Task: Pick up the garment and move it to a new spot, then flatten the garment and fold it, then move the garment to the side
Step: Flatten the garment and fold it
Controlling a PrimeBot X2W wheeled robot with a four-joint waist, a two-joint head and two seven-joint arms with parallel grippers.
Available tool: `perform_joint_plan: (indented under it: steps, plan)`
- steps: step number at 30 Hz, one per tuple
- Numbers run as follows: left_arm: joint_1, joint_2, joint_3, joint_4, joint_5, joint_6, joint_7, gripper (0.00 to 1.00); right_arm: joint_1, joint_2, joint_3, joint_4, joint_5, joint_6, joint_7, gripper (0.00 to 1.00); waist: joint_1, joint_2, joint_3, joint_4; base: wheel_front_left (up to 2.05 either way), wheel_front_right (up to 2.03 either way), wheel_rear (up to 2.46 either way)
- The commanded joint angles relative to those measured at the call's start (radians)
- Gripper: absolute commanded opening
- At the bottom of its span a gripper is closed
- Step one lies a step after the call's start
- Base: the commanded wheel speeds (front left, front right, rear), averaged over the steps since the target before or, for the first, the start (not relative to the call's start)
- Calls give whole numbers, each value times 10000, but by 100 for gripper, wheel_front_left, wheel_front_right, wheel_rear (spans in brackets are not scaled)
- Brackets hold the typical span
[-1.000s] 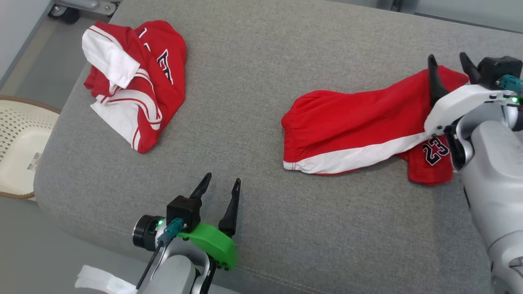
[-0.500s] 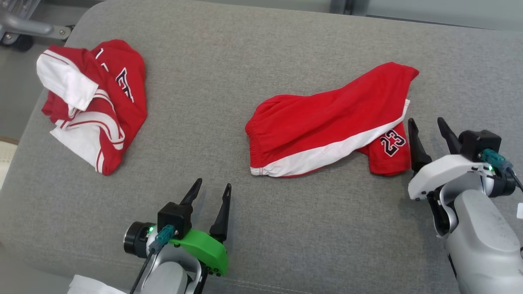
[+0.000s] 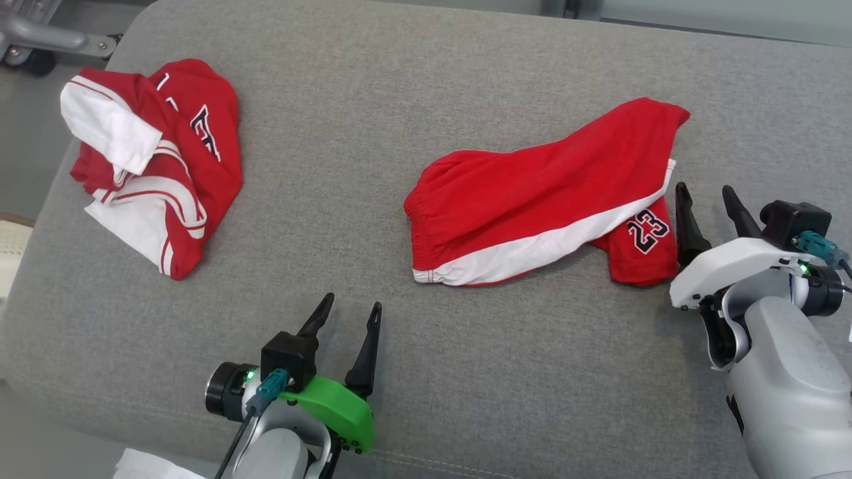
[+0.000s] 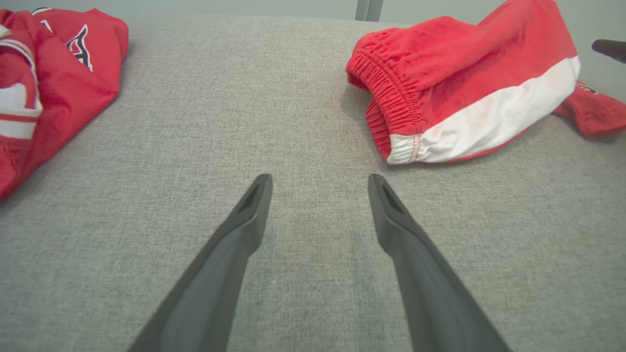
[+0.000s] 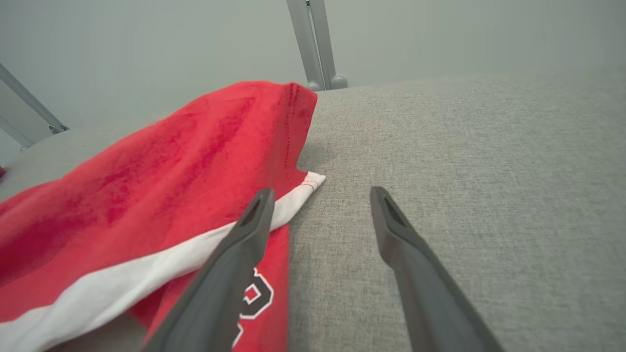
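Right gripper (image 3: 703,189) has let go of the shorts (image 3: 532,193) and pulled back, jaws wide. Left gripper (image 3: 353,301) waits near, open and empty. Flattening likely comes next.

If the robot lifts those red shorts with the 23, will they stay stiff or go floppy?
Probably floppy: the red shorts lie in soft folds on the grey cushion, so they'd likely droop. The thin cloth looks light. One leg is tucked under, so it may swing loose.
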Motion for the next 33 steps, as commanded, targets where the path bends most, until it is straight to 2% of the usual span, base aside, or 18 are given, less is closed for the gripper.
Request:
perform_joint_plan:
  steps: [1,10,11,12,14,15,25,33]
  plan:
    - [-30,25,-26,-25,-45,2,-2,100,-106,-26,-36,115,37,-14,-33,100,0,-1,238,315,0,0,0]
    - [-74,23,-8,-103,-85,40,-3,100,-624,-91,-93,1060,239,-14,-32,100,0,-1,554,755,0,0,0]
    - [-80,23,-13,-110,-84,42,-2,100,-667,-96,-95,1186,256,-14,-33,85,0,-1,576,772,0,0,0]
    - [-93,23,-28,-118,-92,45,-2,100,-722,-110,-94,1267,272,-14,-32,46,0,-1,599,788,0,0,0]
    - [-115,23,-33,-140,-105,67,-3,100,-742,-72,-89,1342,344,-14,-30,9,0,-1,631,786,0,0,0]
    - [-128,23,1,-155,-97,87,-3,100,-733,-44,-68,1220,393,-14,-30,0,0,-1,653,708,0,0,0]
    - [-125,25,185,-86,114,-30,-2,100,-194,99,23,168,887,-14,-32,0,0,-1,286,-156,0,0,0]
    - [234,28,528,-44,267,-82,-3,100,1216,512,220,-1270,1504,-14,-32,0,0,-1,-538,-1477,0,0,0]
